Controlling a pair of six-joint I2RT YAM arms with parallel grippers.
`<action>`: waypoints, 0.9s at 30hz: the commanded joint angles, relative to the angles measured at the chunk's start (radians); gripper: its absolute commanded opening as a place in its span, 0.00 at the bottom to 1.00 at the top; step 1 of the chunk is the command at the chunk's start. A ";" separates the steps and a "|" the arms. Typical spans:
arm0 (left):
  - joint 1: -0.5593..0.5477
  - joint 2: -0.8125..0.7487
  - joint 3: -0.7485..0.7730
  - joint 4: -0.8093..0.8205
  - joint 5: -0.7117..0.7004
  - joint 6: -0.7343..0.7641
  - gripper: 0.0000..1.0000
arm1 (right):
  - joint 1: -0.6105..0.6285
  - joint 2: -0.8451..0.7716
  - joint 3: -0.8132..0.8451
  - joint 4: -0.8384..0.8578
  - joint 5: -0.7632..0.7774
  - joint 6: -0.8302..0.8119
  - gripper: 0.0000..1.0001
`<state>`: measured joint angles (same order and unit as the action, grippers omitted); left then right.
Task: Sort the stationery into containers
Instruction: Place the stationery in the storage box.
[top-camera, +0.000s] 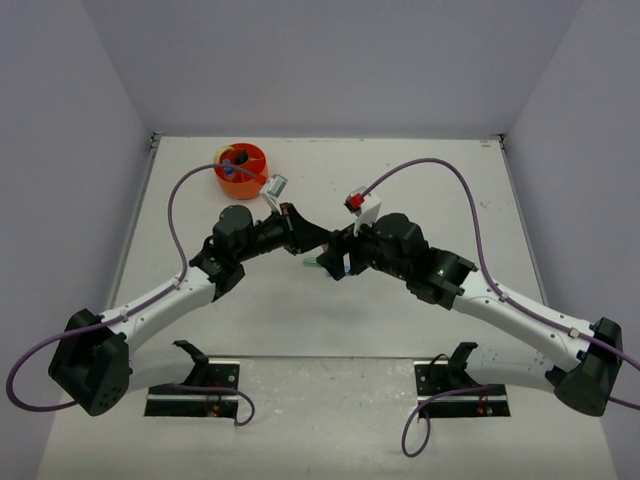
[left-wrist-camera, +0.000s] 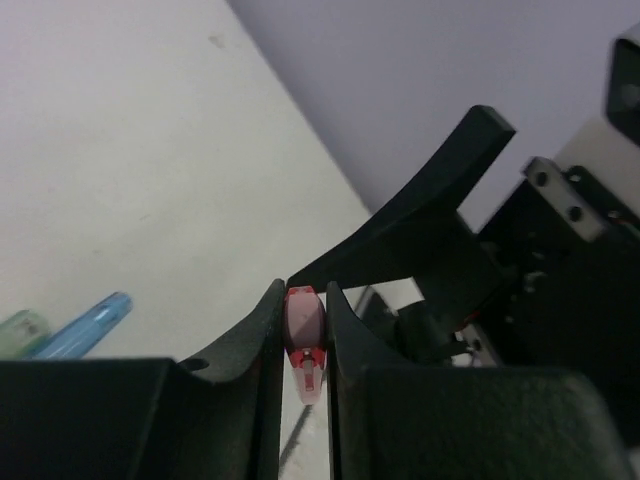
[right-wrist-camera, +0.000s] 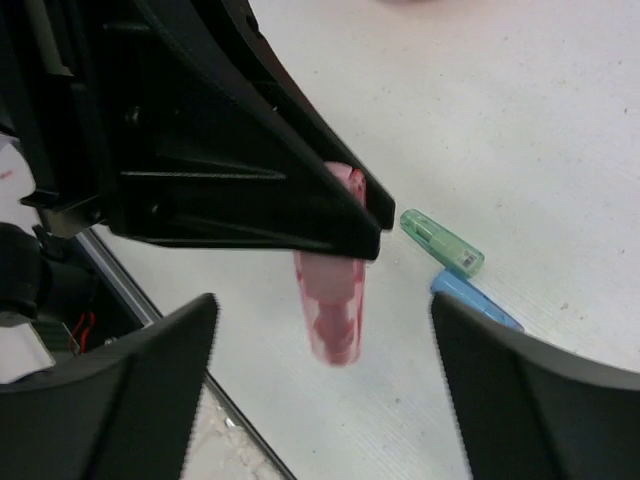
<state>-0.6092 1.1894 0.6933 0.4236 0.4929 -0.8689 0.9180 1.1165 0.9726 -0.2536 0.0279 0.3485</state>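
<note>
Gripped pink piece (left-wrist-camera: 304, 325); illegible label (right-wrist-camera: 465, 260) on mint piece (right-wrist-camera: 436, 236)

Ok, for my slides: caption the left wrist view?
Left tool shut on a translucent pink plastic piece; pastel blue piece and mint piece lie nearby.

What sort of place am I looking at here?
Likely a robotics lab test cell: a black-and-white left robot arm and right robot arm mounted on a white table, boxed in by plain grey walls.

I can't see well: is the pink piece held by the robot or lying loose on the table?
Held. The left gripper is shut on the pink piece, squeezing it from both sides.
</note>
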 joint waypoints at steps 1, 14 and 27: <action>-0.001 0.007 0.167 -0.242 -0.258 0.238 0.00 | 0.002 -0.045 -0.020 0.011 0.094 0.023 0.99; 0.126 0.425 0.488 -0.066 -0.858 1.071 0.00 | 0.000 -0.268 -0.191 -0.036 0.283 0.064 0.99; 0.338 0.619 0.538 0.053 -0.517 1.185 0.00 | 0.001 -0.371 -0.319 -0.032 0.174 0.104 0.99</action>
<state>-0.2636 1.7849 1.1877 0.3799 -0.1206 0.2328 0.9161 0.7630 0.6618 -0.2934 0.2196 0.4334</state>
